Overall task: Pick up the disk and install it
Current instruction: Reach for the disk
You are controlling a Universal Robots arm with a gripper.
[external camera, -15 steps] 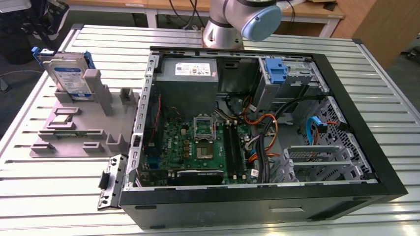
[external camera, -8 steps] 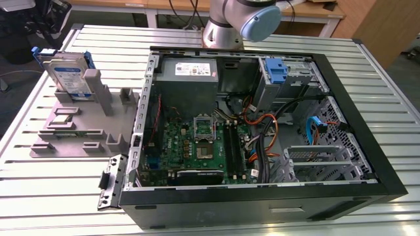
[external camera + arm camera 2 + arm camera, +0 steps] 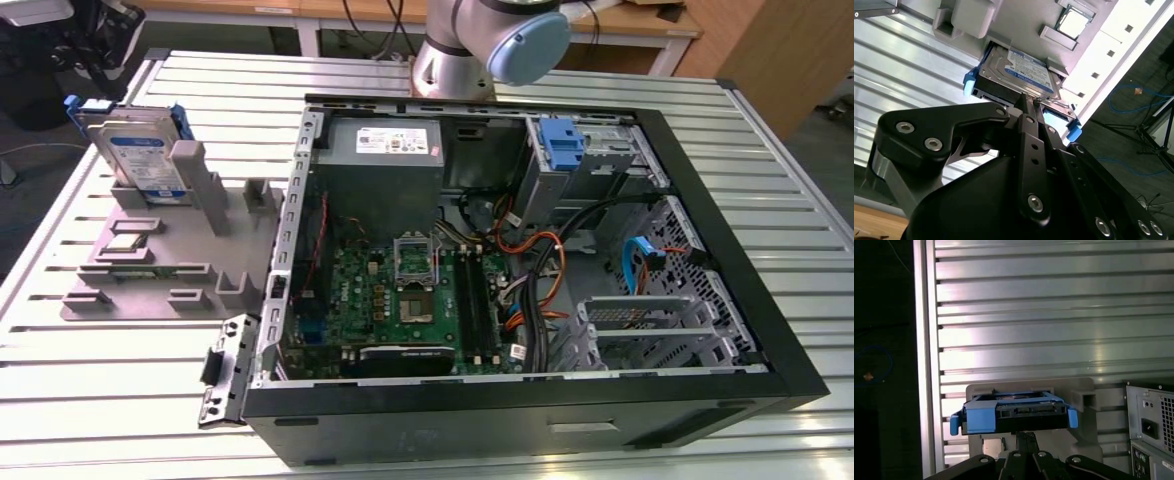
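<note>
On the grey fixture (image 3: 187, 250) the disk (image 3: 138, 150) stands on end, pincer (image 3: 1028, 99) closed above.

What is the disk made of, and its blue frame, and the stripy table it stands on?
The disk: looks like metal, silvery and dull-shiny along its edges, with a smooth label on its face that may be paper or film. Its blue bracket: probably plastic, evenly coloured and matte. The table: seems to be metal, maybe aluminium, since its ribbed slats reflect the light brightly.

Disk (image 3: 139, 155): silver, white-and-blue label, blue bracket. Worktop (image 3: 120, 360): ribbed silver slats. Pincer (image 3: 1029, 102): black. Motherboard (image 3: 400, 300): green.
</note>
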